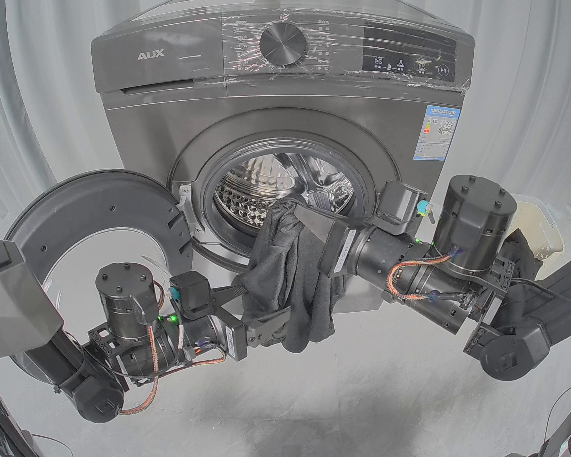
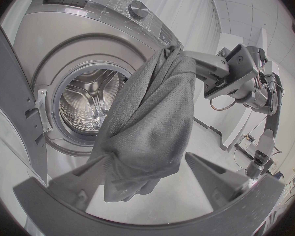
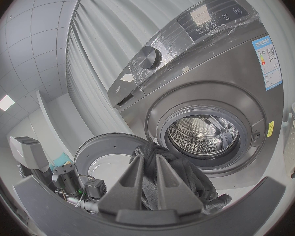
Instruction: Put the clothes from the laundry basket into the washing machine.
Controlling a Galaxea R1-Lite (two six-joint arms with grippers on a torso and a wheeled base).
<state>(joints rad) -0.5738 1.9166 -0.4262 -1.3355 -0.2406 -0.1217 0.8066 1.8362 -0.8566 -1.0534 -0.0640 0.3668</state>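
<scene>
Loading step: right pincer (image 1: 300,212) clenched on grey garment (image 1: 298,274), left pincer (image 1: 266,299) closing on it; next probably needs a push into the drum (image 1: 266,182) at 12 o'clock.

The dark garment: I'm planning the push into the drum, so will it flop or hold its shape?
Probably floppy: the dark garment hangs in folds from the right gripper, sagging below the drum opening. Likely light, given its thin mesh-like weave. A push would probably bunch it rather than slide it.
</scene>
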